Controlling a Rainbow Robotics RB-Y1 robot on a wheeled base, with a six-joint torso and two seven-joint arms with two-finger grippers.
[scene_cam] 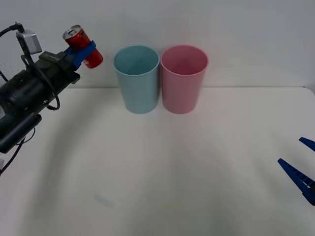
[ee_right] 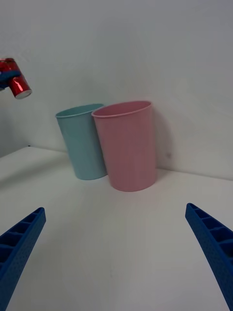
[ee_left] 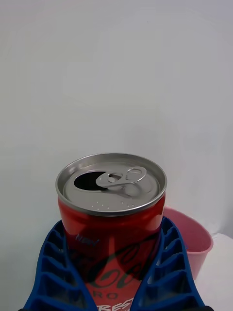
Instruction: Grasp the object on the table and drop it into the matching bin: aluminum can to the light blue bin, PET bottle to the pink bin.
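Note:
A small red aluminum can (scene_cam: pixel 82 46) with a silver top hangs tilted in the air, left of and about level with the light blue bin's rim. My left gripper (scene_cam: pixel 81 50) is shut on the can (ee_left: pixel 110 228), its blue fingers (ee_left: pixel 53 272) wrapped round the can's body. The light blue bin (scene_cam: pixel 136 78) stands at the back of the white table (scene_cam: pixel 162 172), touching the pink bin (scene_cam: pixel 183 78) on its right. Both bins look empty from the front. My right gripper (scene_cam: pixel 301 164) stays open low at the right edge, facing the bins (ee_right: pixel 127 145).
A plain white wall rises right behind the bins. The can (ee_right: pixel 14 82) also shows high up from the right wrist, left of the light blue bin (ee_right: pixel 83 142). Bare tabletop lies in front of both bins.

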